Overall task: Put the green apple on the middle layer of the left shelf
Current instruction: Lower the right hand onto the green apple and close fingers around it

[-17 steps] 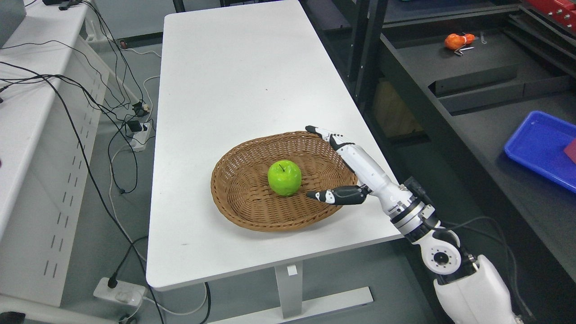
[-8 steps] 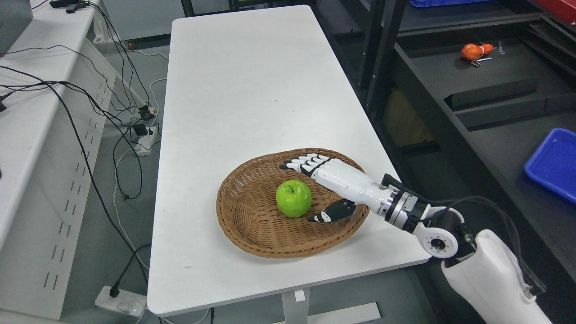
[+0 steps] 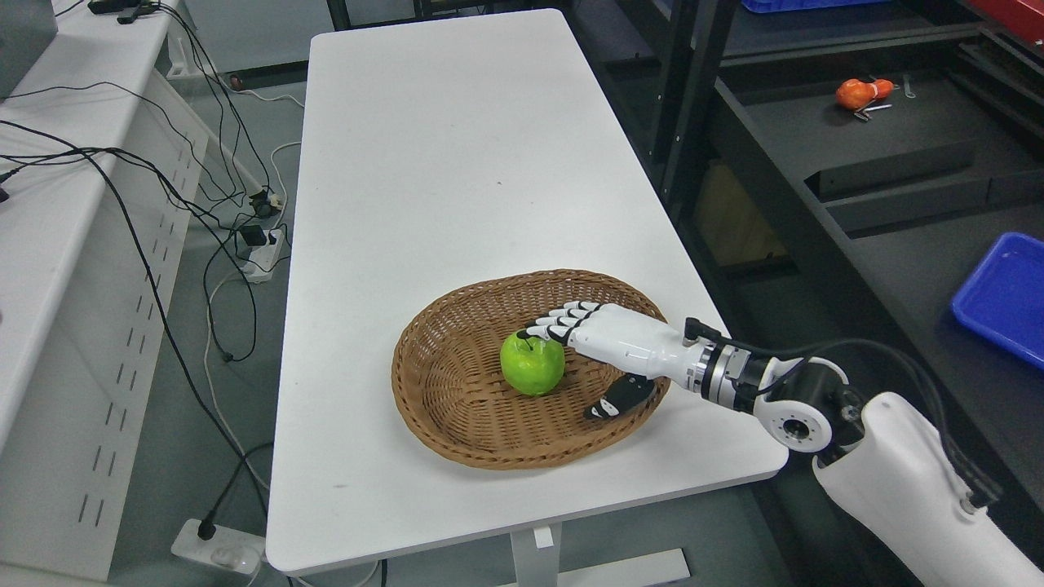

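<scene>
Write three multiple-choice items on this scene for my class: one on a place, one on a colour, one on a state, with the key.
1. Where is the apple?
A. in the basket
B. on the bare table
C. in the blue tray

2. What colour is the apple?
A. red
B. yellow
C. green

3. How is the right hand?
A. closed around the apple, lifting it
B. open, fingers over the apple's top, thumb apart
C. resting on the floor

Key: 1 A, wicker surrounds the apple; 2 C, its skin is bright green; 3 B, the thumb stands clear of the apple, which sits in the basket.
</scene>
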`<state>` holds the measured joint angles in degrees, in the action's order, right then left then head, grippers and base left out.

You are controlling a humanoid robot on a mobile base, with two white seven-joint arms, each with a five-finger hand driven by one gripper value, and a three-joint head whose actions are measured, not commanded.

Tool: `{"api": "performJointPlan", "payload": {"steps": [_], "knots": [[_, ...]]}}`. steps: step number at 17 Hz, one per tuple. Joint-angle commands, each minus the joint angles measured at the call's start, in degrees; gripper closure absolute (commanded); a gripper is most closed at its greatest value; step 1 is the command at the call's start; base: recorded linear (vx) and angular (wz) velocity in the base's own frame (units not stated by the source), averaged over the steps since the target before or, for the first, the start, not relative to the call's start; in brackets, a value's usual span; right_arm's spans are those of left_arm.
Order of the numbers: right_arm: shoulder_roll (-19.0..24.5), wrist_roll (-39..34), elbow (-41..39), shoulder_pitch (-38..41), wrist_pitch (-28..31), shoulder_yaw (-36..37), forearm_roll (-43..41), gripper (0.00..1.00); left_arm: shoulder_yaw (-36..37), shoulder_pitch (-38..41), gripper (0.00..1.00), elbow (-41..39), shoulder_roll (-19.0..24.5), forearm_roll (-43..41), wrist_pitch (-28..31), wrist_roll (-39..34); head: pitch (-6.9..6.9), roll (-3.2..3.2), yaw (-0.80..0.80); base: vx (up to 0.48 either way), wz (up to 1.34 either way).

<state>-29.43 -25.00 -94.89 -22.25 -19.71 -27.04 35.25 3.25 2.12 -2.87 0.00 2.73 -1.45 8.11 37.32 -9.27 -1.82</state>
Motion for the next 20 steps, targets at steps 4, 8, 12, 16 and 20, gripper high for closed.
{"api": "performJointPlan", "payload": {"steps": [4, 8, 12, 16, 20], "knots": [[-2.7, -0.7, 1.6, -5.2, 0.0, -8.2, 0.3, 0.01, 0.0, 0.0, 0.0, 0.0, 1.0, 0.0, 0.0, 0.0, 0.0, 0.0, 0.0, -0.001, 0.01], [-0.5, -0.7, 1.7, -6.7, 0.0, -10.8, 0.4, 0.01, 0.0, 0.0, 0.0, 0.0, 1.0, 0.0, 0.0, 0.0, 0.0, 0.0, 0.0, 0.0, 0.0], [1.7, -0.7, 6.6, -10.7, 0.1, -12.7, 0.4, 0.01, 0.0, 0.0, 0.0, 0.0, 1.0, 0.0, 0.0, 0.0, 0.0, 0.0, 0.0, -0.003, 0.0], [4.7, -0.8, 11.7, -14.8, 1.1, -14.7, 0.4, 0.01, 0.0, 0.0, 0.0, 0.0, 1.0, 0.0, 0.0, 0.0, 0.0, 0.0, 0.0, -0.003, 0.0], [5.4, -0.9, 14.5, -14.8, 1.0, -17.3, 1.1, 0.01, 0.0, 0.0, 0.0, 0.0, 1.0, 0.0, 0.0, 0.0, 0.0, 0.0, 0.0, 0.0, 0.0]]}}
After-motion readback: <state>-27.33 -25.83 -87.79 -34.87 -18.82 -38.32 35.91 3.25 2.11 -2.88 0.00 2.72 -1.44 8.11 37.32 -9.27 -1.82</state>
